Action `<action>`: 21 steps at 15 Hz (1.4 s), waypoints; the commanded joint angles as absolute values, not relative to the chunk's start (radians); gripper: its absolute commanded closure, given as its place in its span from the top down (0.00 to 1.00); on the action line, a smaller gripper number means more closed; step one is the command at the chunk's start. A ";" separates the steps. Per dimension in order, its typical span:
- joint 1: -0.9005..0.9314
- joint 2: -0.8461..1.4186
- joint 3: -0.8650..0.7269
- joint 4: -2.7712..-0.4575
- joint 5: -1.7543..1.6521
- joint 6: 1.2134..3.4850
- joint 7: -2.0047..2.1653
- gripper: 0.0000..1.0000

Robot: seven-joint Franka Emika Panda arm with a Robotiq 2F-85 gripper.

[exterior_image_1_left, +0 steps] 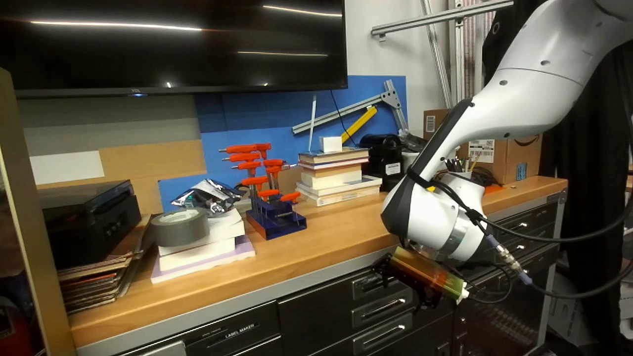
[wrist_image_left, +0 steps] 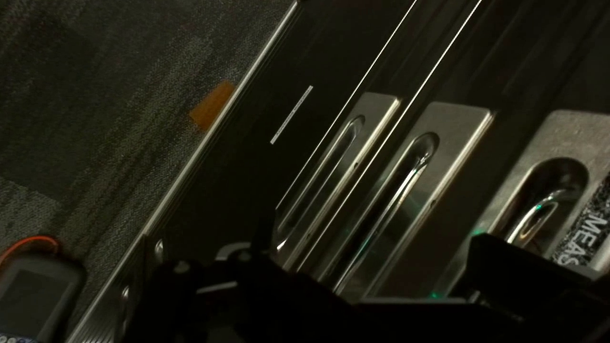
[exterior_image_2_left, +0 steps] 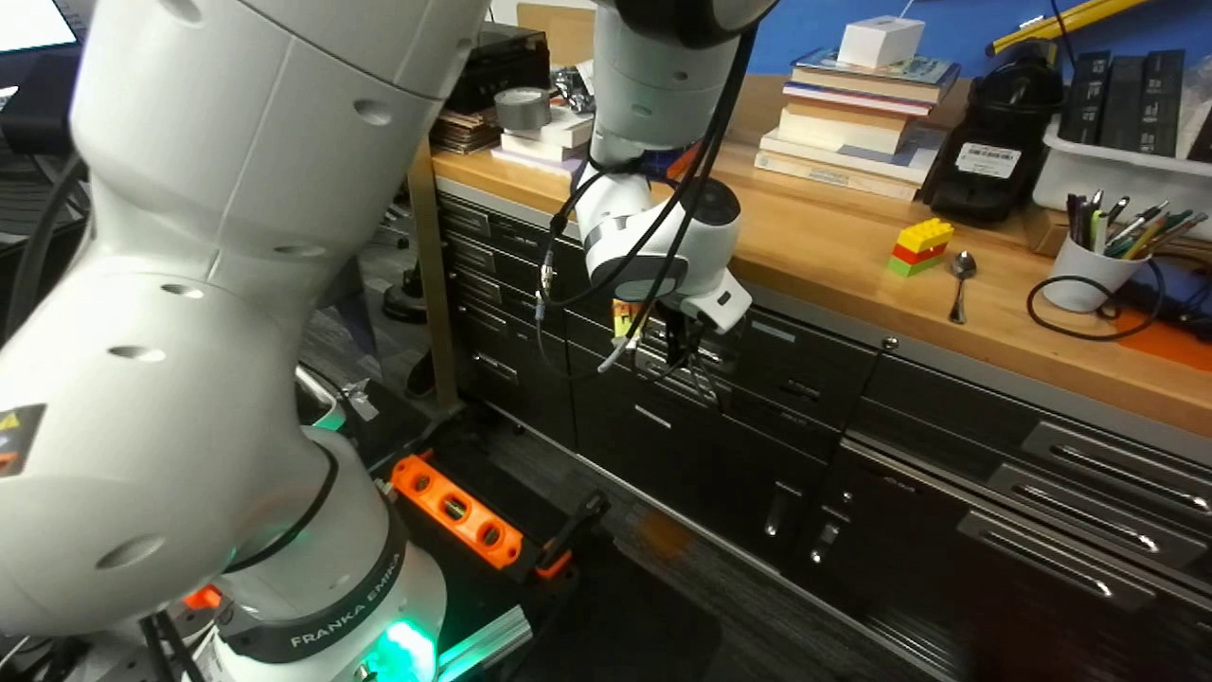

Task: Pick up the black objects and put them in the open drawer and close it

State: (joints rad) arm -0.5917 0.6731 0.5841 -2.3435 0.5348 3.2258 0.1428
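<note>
Wrist view: gripper (wrist_image_left: pixel 371 238) spread, nothing seen in it, up by the drawers (wrist_image_left: pixel 452 143), contact unclear; placed, I'd guess, to push one home. All in frame look flush; can't tell which is the task's. Black objects not seen, maybe inside. Carpet (wrist_image_left: pixel 119 119) at left.

In an exterior view: arm (exterior_image_1_left: pixel 534 94) hangs over the near side of the wooden bench (exterior_image_1_left: pixel 341 232) to get low enough; hex keys (exterior_image_1_left: pixel 254 182) racked grips-up for grabbing. TV (exterior_image_1_left: pixel 173 54) far left.

In an exterior view: pens (exterior_image_2_left: pixel 1100 230) upright in cup (exterior_image_2_left: pixel 1075 265), far right.
</note>
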 commanded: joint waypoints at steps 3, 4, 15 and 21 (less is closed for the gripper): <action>-0.503 0.574 0.497 -2.419 0.481 3.187 0.206 1.00; -0.445 0.507 0.436 -2.448 0.474 3.124 0.222 1.00; -0.014 -0.072 -0.039 -2.552 -0.080 2.382 0.303 1.00; -0.022 -0.378 0.004 -2.532 -0.077 1.949 0.185 1.00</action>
State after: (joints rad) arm -0.0246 -0.2217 -0.0056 -2.5154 -0.0711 2.1062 0.2319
